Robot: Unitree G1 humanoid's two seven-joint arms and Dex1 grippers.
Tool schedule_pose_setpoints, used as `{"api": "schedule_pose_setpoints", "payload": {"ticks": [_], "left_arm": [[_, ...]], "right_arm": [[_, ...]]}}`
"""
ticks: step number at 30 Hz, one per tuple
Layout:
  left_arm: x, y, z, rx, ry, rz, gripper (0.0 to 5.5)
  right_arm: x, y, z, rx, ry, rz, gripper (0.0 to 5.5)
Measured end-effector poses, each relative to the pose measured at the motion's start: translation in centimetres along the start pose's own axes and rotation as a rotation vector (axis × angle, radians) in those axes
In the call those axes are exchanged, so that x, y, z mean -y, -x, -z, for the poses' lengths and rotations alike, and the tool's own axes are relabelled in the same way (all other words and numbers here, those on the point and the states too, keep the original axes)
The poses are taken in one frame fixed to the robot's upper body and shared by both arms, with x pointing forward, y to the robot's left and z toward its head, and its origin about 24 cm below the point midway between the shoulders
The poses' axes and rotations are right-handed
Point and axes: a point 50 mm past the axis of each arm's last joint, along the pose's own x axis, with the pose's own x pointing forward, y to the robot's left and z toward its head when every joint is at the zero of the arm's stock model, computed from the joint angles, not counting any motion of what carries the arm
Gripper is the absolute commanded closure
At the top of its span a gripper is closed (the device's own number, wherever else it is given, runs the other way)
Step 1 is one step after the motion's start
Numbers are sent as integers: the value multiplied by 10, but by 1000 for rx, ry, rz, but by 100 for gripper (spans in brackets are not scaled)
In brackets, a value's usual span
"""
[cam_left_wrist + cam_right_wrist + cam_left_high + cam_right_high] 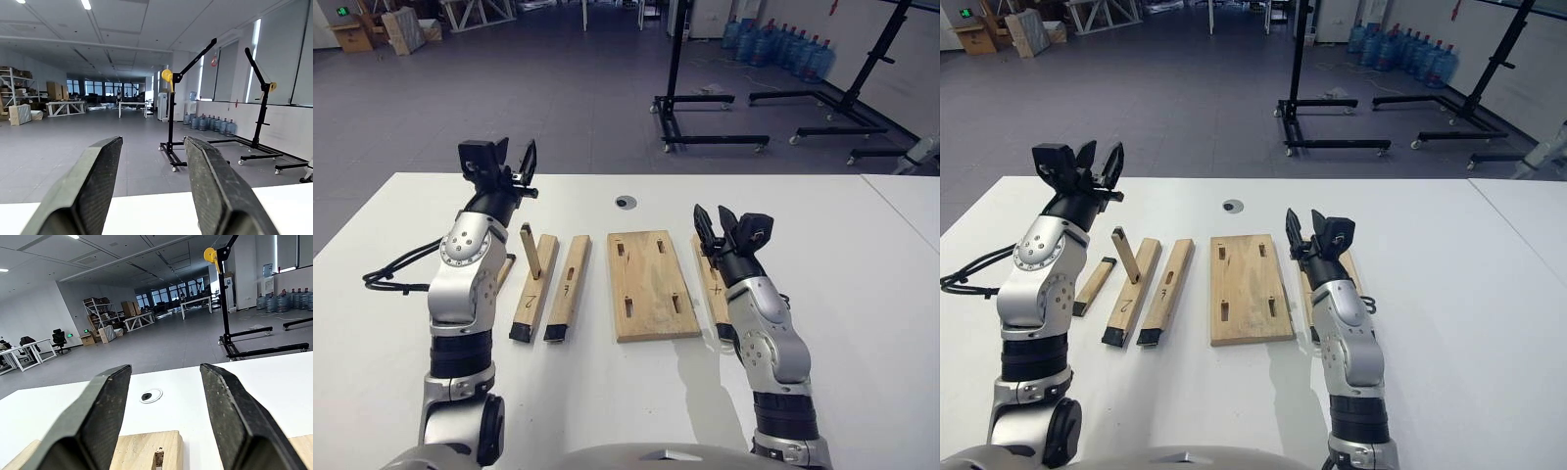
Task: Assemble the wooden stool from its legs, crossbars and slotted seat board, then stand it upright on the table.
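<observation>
Four slots were cut through the pale board (651, 285), which lay flat at the centre of the frame. Two legs (569, 287) with black-capped ends were laid side by side just left of it, with a short crossbar (530, 251) standing upright in the outer one. Another leg (710, 279) was partly hidden under the right gripper (713, 221), right of the board. That gripper and the left gripper (517, 155), raised at upper left, were held with fingers spread. All was set on a white table (862, 323) with a round grommet (626, 203). Grey floor (509, 88), black wheeled stands (715, 108) and water bottles (783, 44) were seen behind.
</observation>
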Motion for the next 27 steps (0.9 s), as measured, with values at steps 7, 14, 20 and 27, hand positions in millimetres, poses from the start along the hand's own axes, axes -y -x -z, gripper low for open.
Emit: {"api": "schedule_pose_setpoints", "payload": {"ticks": [7, 14, 20, 27], "left_arm": [[5, 10, 64, -216, 20, 2, 321], [7, 12, 79, -175, 12, 48, 321], [11, 11, 67, -182, 51, 42, 321], [13, 10, -10, 82, -18, -1, 321]], "right_arm": [[-6, -1, 2, 2, -35, -10, 294], [-2, 0, 3, -9, -82, 10, 294], [-1, 1, 4, -12, -86, 13, 294], [0, 2, 4, -9, -82, 18, 294]]}}
